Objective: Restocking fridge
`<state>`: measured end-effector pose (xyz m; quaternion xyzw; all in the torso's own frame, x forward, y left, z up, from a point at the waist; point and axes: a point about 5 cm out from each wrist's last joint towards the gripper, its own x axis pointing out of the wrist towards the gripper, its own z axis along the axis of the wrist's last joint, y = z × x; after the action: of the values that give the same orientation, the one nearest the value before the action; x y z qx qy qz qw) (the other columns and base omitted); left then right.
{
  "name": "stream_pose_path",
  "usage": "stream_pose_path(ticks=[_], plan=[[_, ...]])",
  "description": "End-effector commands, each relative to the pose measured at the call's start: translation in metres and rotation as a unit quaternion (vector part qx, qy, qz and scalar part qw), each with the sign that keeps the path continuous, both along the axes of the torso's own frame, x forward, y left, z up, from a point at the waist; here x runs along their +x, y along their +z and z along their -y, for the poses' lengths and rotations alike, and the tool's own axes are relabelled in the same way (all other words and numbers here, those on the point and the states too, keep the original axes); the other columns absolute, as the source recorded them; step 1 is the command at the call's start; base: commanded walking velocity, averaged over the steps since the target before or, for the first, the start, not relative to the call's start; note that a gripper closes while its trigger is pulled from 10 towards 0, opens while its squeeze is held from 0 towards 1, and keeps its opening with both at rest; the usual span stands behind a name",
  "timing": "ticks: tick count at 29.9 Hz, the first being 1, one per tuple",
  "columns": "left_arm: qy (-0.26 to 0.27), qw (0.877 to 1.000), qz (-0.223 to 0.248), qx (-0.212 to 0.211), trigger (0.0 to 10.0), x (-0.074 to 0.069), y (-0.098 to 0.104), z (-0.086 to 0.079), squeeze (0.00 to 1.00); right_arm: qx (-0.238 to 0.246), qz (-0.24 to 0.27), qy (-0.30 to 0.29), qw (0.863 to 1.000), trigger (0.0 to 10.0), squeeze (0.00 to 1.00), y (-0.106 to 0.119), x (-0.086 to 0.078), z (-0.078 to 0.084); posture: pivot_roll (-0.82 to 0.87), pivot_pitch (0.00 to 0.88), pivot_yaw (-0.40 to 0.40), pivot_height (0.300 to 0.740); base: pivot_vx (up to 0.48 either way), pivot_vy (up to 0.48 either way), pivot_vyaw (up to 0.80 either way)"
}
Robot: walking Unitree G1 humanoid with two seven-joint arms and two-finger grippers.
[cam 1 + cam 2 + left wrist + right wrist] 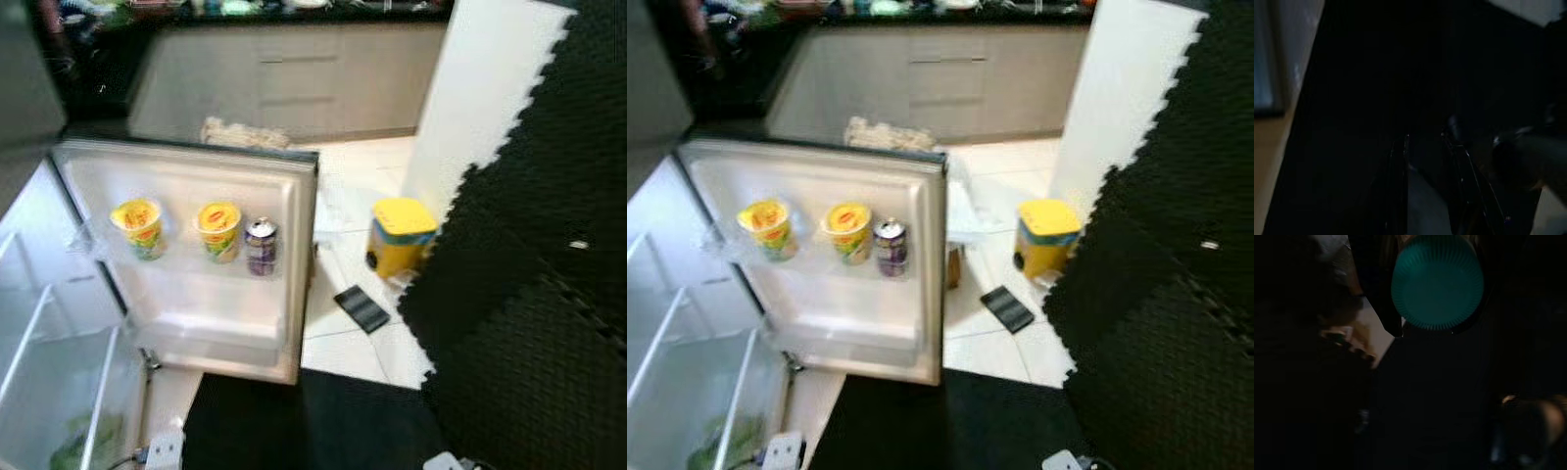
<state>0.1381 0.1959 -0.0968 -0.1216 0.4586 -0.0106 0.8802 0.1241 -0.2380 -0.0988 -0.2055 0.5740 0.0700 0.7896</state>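
Up close, in the right wrist view, a round teal ribbed object [1437,281], seemingly the underside of a cup, is being seen at the right gripper [1420,289], with one black finger [1378,289] lying against its side; the other finger is lost in the dark, so whether the cup is truly being pinched cannot be told. The left gripper [1427,161] is being shown by its own wrist view in deep shade, its two black fingers [1398,196] being held a little apart with a pale gap between them and nothing being gripped. Further out, the head views are being taken up by a small fridge whose door [196,196] is being held wide open. On the door shelf two yellow-lidded cups [137,227] [218,230] are being stored upright, and a purple can [261,246] is standing just beside the right-hand cup. The fridge interior [59,392] is being seen at the lower left, with something green [83,446] lying in its bottom compartment. Beyond the door, on the pale tiled floor [358,176], a yellow container with a blue band [400,235] is sitting near a small dark flat object [361,309]. Black foam mats [529,294] are being seen at the right, and grey cabinets [294,78] at the back.
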Motion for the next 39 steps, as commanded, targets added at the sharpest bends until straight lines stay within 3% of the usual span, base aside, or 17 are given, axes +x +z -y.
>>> stream_pose_path(ticks=[1, 8, 23, 39], plan=[[0.003, 1.000, -0.021, 0.000, 10.0, -0.0131, -0.0049, 0.0012, 0.00, 0.012, 0.015, -0.006, 1.000, 10.0, 0.00, 0.0001, 0.0040, -0.0056, -0.05, 0.000, -0.012, 0.740, 0.000, 0.000, 0.00], [-0.001, 1.000, -0.022, -0.001, 10.0, -0.0137, -0.0053, 0.0023, 0.00, 0.028, 0.029, -0.001, 0.999, 10.0, 0.00, 0.0020, 0.0101, -0.0080, -0.05, 0.000, -0.012, 0.740, 0.000, 0.000, 0.00], [-0.006, 1.000, -0.020, -0.016, 10.0, -0.0138, -0.0056, 0.0079, 0.00, 0.030, 0.031, -0.002, 0.999, 10.0, 0.00, 0.0022, 0.0101, -0.0075, -0.05, 0.000, -0.013, 0.740, 0.000, 0.000, 0.78], [-0.012, 1.000, -0.014, -0.022, 10.0, -0.0103, -0.0047, 0.0112, 0.00, 0.018, 0.040, -0.006, 0.999, 10.0, 0.00, 0.0038, 0.0123, -0.0038, -0.05, 0.000, -0.014, 0.740, 0.000, 0.000, 0.00]])
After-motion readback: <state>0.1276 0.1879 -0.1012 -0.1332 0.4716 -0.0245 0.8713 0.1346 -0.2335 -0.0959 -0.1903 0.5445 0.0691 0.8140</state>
